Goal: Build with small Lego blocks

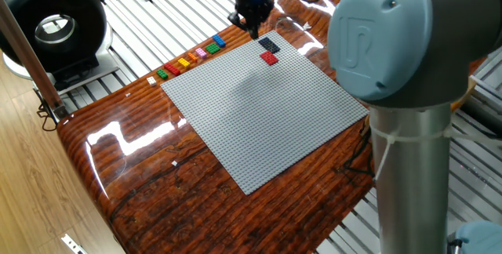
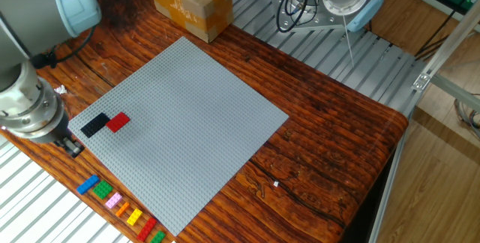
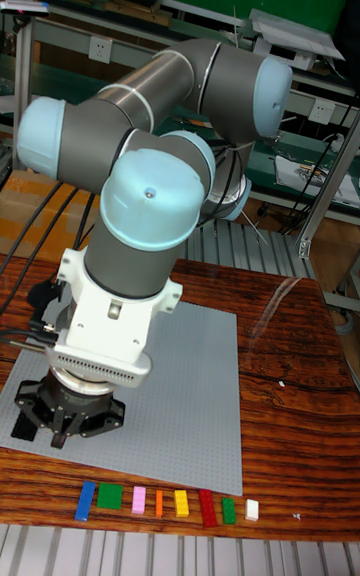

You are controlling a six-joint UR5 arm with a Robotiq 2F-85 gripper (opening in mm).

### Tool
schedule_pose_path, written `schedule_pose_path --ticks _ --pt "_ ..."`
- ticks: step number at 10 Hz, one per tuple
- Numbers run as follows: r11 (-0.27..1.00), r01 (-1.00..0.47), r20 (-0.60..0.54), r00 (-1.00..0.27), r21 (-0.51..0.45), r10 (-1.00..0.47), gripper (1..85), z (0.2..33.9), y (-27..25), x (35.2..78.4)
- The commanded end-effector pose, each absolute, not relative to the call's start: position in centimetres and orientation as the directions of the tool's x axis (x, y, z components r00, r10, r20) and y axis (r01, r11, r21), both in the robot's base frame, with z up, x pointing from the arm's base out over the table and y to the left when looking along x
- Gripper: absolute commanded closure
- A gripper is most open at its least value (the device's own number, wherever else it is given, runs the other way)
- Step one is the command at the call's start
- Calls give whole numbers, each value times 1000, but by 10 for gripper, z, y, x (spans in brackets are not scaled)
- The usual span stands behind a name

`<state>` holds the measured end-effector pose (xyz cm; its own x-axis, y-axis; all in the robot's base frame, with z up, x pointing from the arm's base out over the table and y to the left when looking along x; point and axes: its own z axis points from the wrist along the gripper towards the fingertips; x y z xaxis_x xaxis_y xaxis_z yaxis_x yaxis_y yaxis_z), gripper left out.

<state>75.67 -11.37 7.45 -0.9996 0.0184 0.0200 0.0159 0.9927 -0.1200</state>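
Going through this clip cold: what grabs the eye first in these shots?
The big grey arm fills the tall view, its gripper hanging over the baseplate's edge. On the plate a red brick and a dark brick sit side by side near one corner. A row of loose bricks lines the wooden table beside the plate.
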Motion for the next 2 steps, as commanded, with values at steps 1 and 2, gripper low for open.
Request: schedule_pose_path --ticks 1,2 --pt "993 4 6 -1000 -121 5 847 70 -115 767" --pt "993 2 6 -1000 -120 3 847 70 -115 768"
